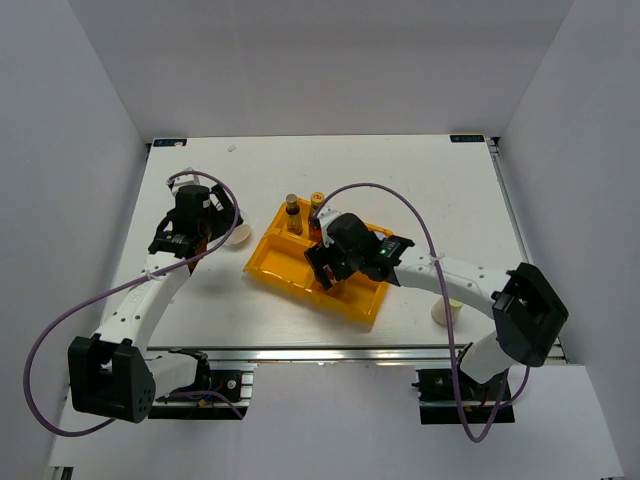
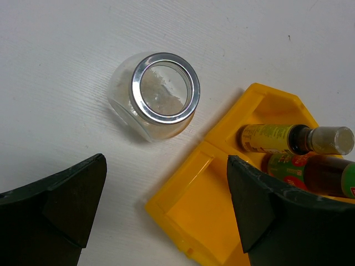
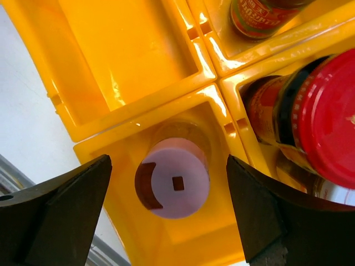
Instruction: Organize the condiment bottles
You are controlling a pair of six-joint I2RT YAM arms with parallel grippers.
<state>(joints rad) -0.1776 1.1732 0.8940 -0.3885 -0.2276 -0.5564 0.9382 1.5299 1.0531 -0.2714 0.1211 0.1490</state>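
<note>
As the pink-capped bottle (image 3: pixel 177 183) sits in the tray (image 3: pixel 138 55), the right gripper (image 3: pixel 167 163) gapes wide; the left gripper (image 2: pixel 166 163) likewise, facing the jar (image 2: pixel 161 91).

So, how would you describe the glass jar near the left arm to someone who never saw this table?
Find the yellow tray in the middle of the table. Just off its left side sits the glass jar: squat, clear, silver-rimmed, with white contents, unlike the slim brown bottles in the tray.

White table (image 1: pixel 330 165) in front of me, carrying the yellow tray (image 1: pixel 270 260), a silver-lidded jar (image 2: pixel 164 87) just beside its corner, and a pale-capped bottle (image 1: pixel 443 314) well apart.
</note>
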